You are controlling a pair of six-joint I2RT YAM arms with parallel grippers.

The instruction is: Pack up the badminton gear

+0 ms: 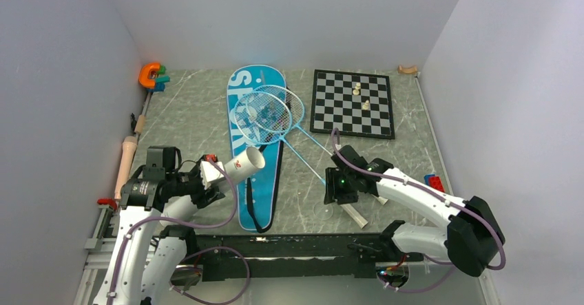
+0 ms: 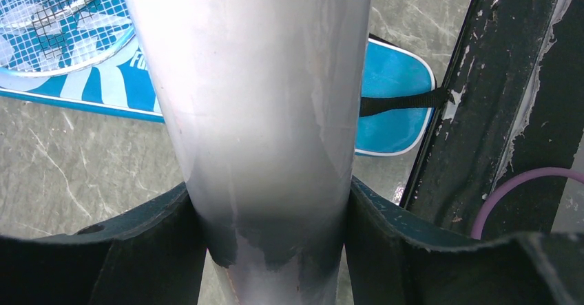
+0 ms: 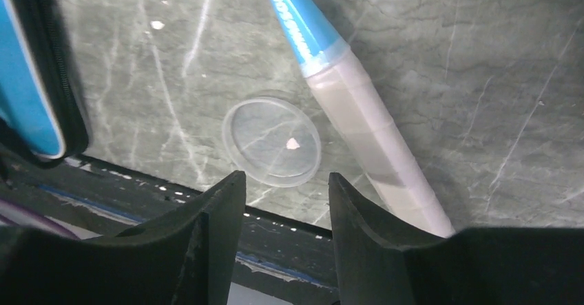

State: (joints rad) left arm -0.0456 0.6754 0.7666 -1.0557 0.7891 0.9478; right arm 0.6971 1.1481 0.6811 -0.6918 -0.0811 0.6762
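The left gripper [image 2: 275, 208] is clamped on a white tube [image 2: 255, 98]. Both fingers press its sides, and the tube fills the space ahead of the jaws, hiding most of what lies beyond. To either side of it shows the blue bag [image 2: 389, 105], flat on the grey table [image 1: 200, 112], its black strap [image 2: 403, 100] reaching toward the black frame rail [image 2: 482, 98].

The right gripper [image 3: 286, 195] hovers with its jaws partly apart and nothing between them. Just beyond the gap a clear round lid [image 3: 272, 141] lies flat on the table. Just beside the lid a white racket handle [image 3: 375, 146] runs slantwise past one finger. The bag's zipped edge lies well off past the other finger.

From above, the two rackets [image 1: 265, 116] lie crossed, their heads on the bag and their shafts trailing toward the right jaws. The chessboard [image 1: 353, 103] with its pale pieces [image 1: 357, 89] sits farther out beyond those jaws.
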